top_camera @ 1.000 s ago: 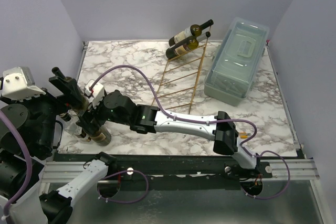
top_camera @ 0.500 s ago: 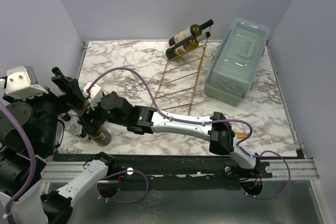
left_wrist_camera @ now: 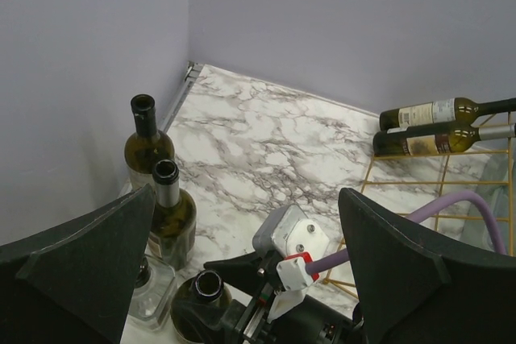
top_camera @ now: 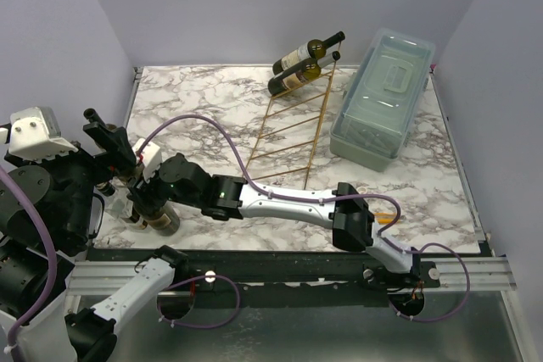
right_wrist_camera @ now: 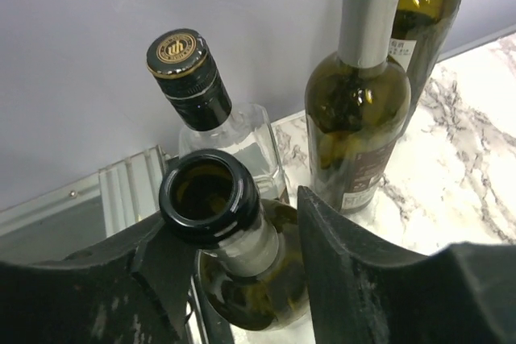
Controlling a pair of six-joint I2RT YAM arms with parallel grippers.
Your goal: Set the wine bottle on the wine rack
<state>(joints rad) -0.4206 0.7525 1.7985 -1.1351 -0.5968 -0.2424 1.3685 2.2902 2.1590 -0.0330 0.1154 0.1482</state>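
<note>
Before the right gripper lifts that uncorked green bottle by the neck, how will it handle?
Probably slippery: the uncorked bottle is glossy glass, and the right gripper straddles only its smooth neck. Likely to swing or tip, since the wide body sits below the grip. It is fragile too, with the clear bottle and a taller green bottle standing close by.

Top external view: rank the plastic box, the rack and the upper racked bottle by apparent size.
1. box, the broadest.
2. rack, about as long but narrower; a close call.
3. upper bottle, clearly smallest.
</note>
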